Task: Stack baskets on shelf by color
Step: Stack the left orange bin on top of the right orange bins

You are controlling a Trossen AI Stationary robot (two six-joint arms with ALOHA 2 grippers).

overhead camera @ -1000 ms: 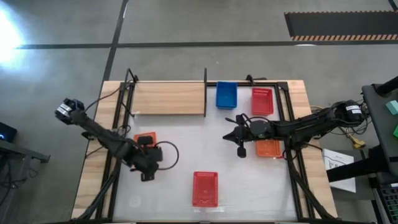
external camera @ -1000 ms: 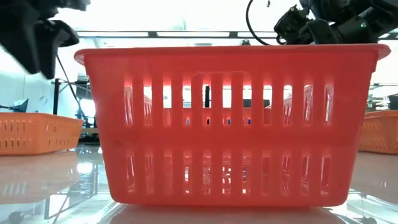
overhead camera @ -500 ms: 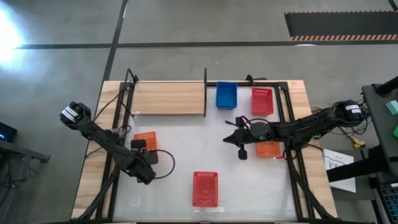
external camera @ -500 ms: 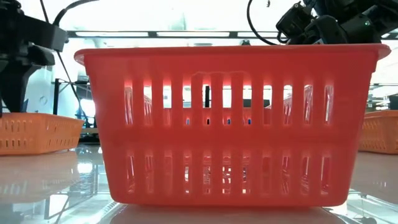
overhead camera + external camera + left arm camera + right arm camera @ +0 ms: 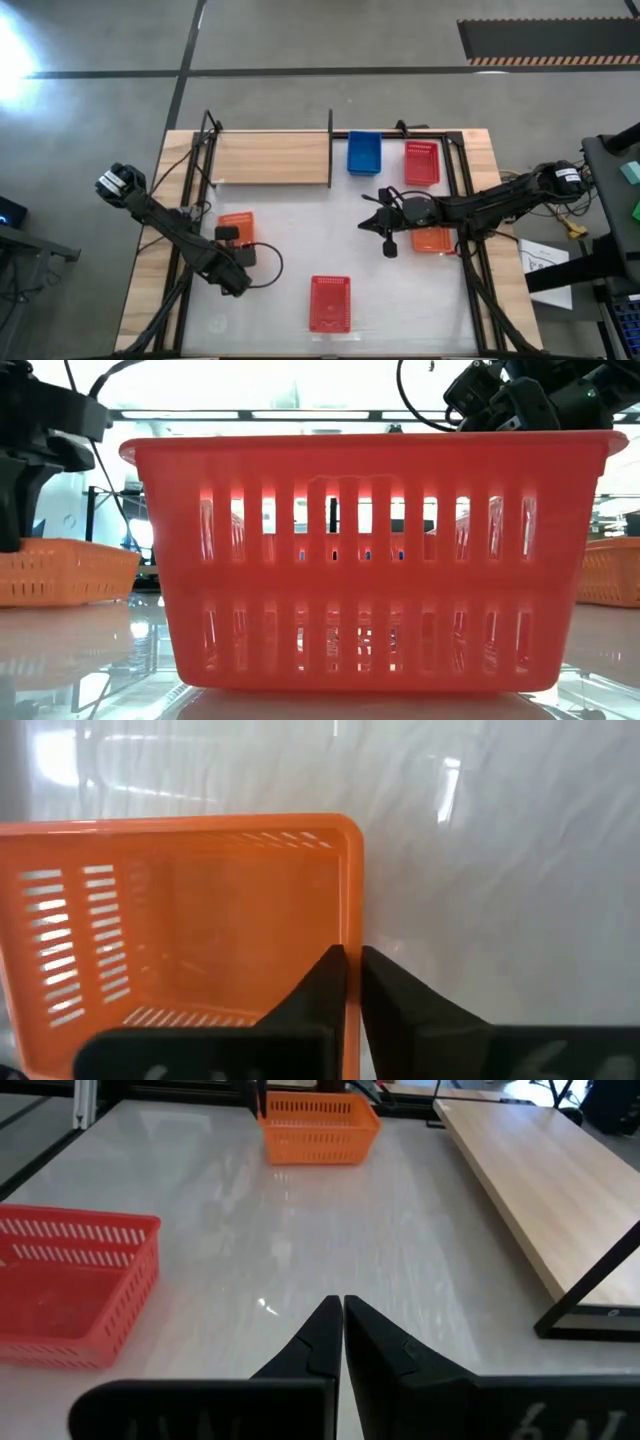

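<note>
Since a second ago, the left gripper has come down onto the orange basket on the left of the desk, and its jaws are now pinching that basket's rim wall, one finger inside and one outside. Further right, the shelf is lying along the far edge, carrying no baskets. A red basket is resting near the front edge. The blue basket and another red basket are sitting beside the shelf. The right gripper is hovering mid-desk, jaws pressed together and empty, beside a second orange basket.
</note>
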